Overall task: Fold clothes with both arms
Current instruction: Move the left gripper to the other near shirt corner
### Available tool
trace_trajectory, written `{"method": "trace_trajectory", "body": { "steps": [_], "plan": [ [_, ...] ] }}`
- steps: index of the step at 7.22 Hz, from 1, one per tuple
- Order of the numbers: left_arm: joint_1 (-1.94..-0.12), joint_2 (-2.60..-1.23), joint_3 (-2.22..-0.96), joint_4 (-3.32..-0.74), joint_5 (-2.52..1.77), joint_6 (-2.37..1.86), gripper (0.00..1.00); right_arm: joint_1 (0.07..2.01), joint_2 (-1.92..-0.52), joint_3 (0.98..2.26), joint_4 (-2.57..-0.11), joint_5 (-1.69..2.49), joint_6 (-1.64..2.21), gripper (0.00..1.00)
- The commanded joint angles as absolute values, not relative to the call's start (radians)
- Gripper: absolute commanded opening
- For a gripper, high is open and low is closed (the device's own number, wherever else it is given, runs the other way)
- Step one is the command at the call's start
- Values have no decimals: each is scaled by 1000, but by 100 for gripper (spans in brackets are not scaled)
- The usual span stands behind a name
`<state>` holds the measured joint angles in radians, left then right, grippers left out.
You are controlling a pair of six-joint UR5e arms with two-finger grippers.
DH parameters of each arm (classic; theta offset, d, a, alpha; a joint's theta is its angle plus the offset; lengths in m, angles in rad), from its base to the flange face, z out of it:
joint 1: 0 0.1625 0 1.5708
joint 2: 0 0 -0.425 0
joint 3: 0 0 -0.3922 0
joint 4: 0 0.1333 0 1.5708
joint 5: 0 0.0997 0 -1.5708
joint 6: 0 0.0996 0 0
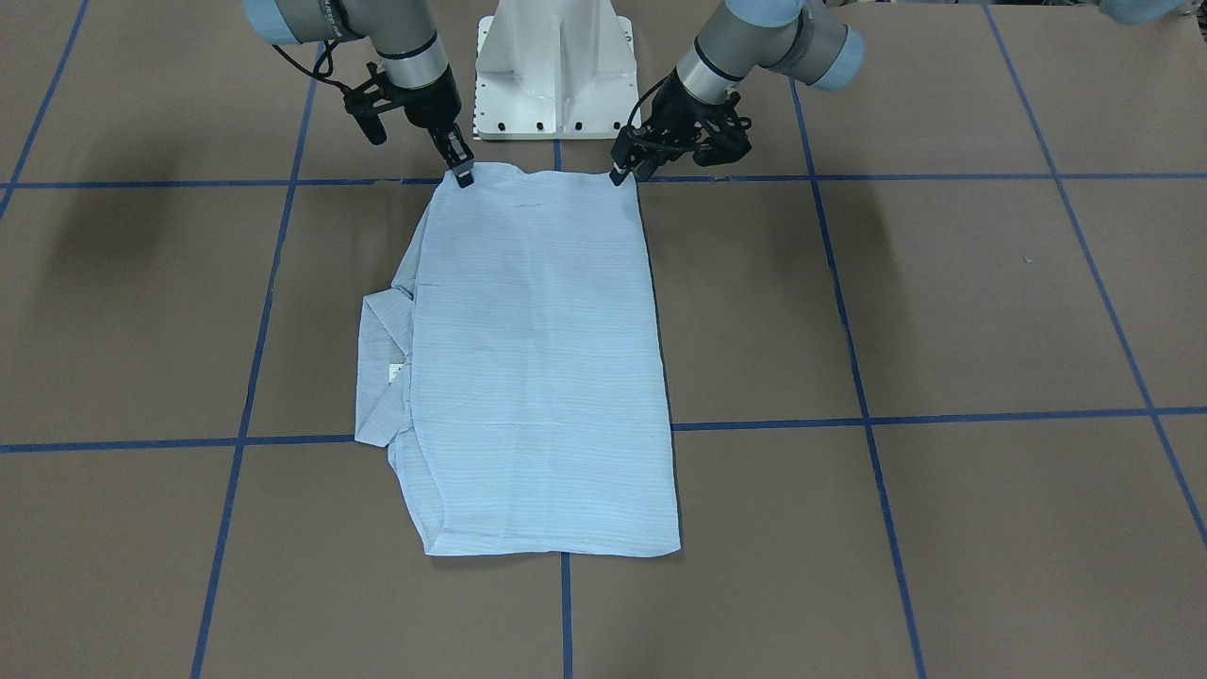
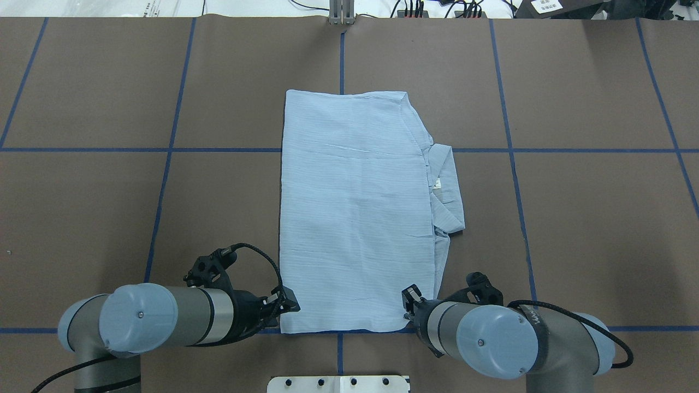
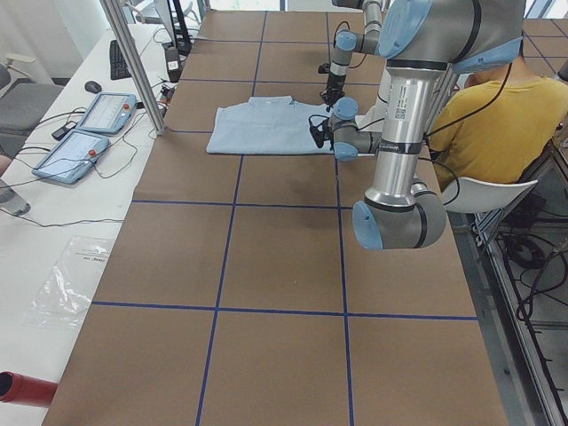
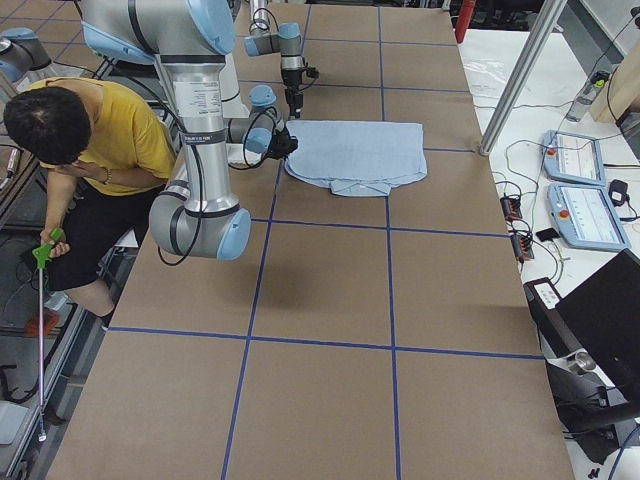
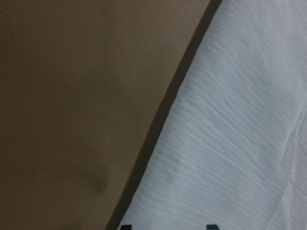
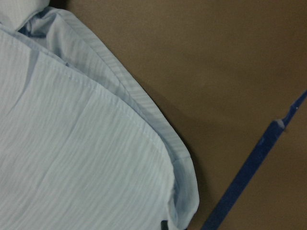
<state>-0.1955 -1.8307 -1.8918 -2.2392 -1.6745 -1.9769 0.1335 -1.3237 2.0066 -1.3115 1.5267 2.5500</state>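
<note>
Lying flat on the brown tabletop [image 2: 109, 218], the light-blue shirt [image 2: 355, 207] is folded to a long rectangle. Its long axis runs straight away from the robot's base, and its short near hem sits at the blue tape line [image 2: 164, 331] in front of the pedestal. The collar [image 2: 448, 188] protrudes from the long edge on the robot's right. The left fingers [image 2: 289, 306] stand at the near left corner and the right fingers [image 2: 408, 297] at the near right corner. Each arm is thus matched to its own corner, and the whole garment lies ahead of both. In the left wrist view two dark tips show apart at the bottom edge with cloth between them, so the left fingers are judged parted and not clamped. Only one tip shows in the right wrist view, so their spread cannot be told. Neither corner appears lifted. Judgement: the coming move is a lengthwise fold that carries the near hem forward along the long axis, with both corners travelling level.
</note>
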Motion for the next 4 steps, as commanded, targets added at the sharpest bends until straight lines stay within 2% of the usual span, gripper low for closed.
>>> {"method": "trace_trajectory", "body": {
  "steps": [1, 4],
  "plan": [
    [-167, -1832, -1876, -2226, -1672, -1974, 60, 133, -1324, 2006, -1312, 1528, 2549, 0],
    [-167, -1833, -1870, -2201, -1671, -1965, 60, 135, -1325, 2008, -1312, 1528, 2549, 0]
  ]
}}
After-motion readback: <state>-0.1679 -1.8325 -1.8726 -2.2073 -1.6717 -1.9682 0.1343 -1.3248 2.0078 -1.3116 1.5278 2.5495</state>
